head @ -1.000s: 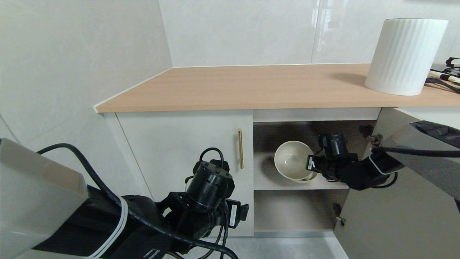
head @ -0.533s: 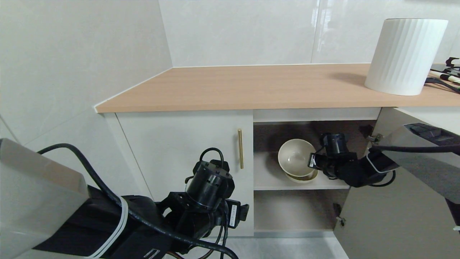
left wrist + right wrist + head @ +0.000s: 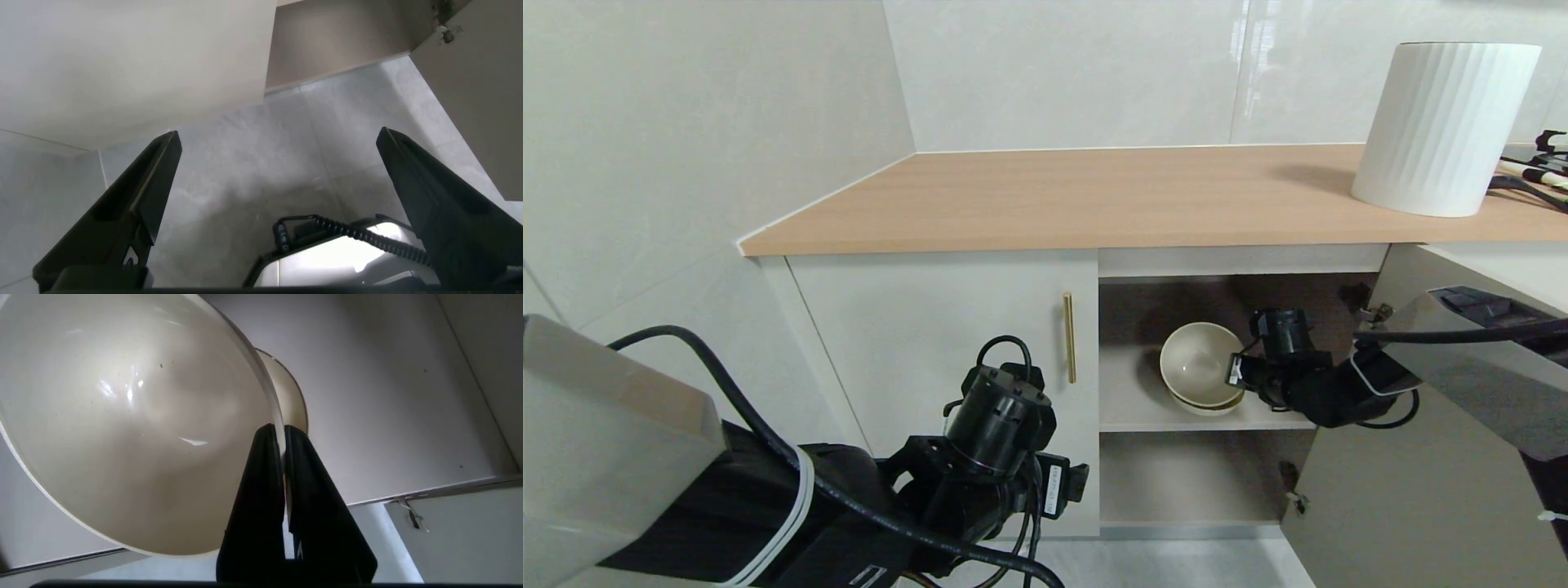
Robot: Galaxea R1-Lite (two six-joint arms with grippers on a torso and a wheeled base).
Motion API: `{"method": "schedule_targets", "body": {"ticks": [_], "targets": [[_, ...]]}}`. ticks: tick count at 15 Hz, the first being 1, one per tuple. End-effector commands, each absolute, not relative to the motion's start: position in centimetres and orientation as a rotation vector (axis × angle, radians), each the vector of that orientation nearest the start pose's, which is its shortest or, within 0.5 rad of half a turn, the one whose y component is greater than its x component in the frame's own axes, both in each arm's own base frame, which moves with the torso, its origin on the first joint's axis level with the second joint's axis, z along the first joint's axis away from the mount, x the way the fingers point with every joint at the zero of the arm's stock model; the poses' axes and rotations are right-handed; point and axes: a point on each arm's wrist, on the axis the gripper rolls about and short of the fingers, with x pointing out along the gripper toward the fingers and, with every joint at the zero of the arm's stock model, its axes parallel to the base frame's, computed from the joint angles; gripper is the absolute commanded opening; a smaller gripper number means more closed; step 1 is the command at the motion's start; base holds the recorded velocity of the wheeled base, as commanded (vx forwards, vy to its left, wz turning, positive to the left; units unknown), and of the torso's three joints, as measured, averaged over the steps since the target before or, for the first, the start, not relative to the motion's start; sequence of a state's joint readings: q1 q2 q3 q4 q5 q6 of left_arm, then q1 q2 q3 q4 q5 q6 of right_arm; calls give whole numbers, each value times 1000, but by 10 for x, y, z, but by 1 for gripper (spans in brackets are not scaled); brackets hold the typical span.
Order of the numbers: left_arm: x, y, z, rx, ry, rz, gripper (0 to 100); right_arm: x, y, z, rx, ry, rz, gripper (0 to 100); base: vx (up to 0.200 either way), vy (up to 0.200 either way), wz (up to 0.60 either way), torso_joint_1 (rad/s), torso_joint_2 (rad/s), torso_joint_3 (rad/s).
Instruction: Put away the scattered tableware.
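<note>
Lowered inside the cabinet, cream bowl meets the lower bowl, rim pinched by right gripper (left gripper spread).

The bowl I am holding looks smooth and shiny, like glazed clay. My right gripper looks like dull black plastic. The countertop looks like wood with a soft grain. The cabinet door is plain and matt, and its handle is shiny gold metal. The wall tiles are glossy. The white container is ribbed and matt. The floor looks like smooth grey stone.
</note>
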State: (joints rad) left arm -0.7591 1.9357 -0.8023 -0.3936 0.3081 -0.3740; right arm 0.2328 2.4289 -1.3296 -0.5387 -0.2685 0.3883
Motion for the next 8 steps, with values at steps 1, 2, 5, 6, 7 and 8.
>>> {"method": "schedule_targets", "body": {"ticks": [1, 2, 5, 6, 7, 8], "targets": [[240, -218, 85, 25, 709, -301, 100, 450, 101, 15, 235, 545, -143, 0, 0, 0, 0, 0, 0, 0], [240, -218, 85, 25, 709, -301, 100, 450, 101, 15, 233, 548, -143, 0, 0, 0, 0, 0, 0, 0], [240, -218, 85, 25, 709, -301, 100, 451, 101, 15, 233, 547, -142, 0, 0, 0, 0, 0, 0, 0], [240, -218, 85, 25, 709, -301, 100, 452, 101, 15, 235, 548, -143, 0, 0, 0, 0, 0, 0, 0], [240, -218, 85, 25, 709, -301, 100, 452, 101, 15, 235, 548, -143, 0, 0, 0, 0, 0, 0, 0], [240, -218, 85, 25, 709, -301, 100, 452, 101, 15, 233, 548, -143, 0, 0, 0, 0, 0, 0, 0]]}}
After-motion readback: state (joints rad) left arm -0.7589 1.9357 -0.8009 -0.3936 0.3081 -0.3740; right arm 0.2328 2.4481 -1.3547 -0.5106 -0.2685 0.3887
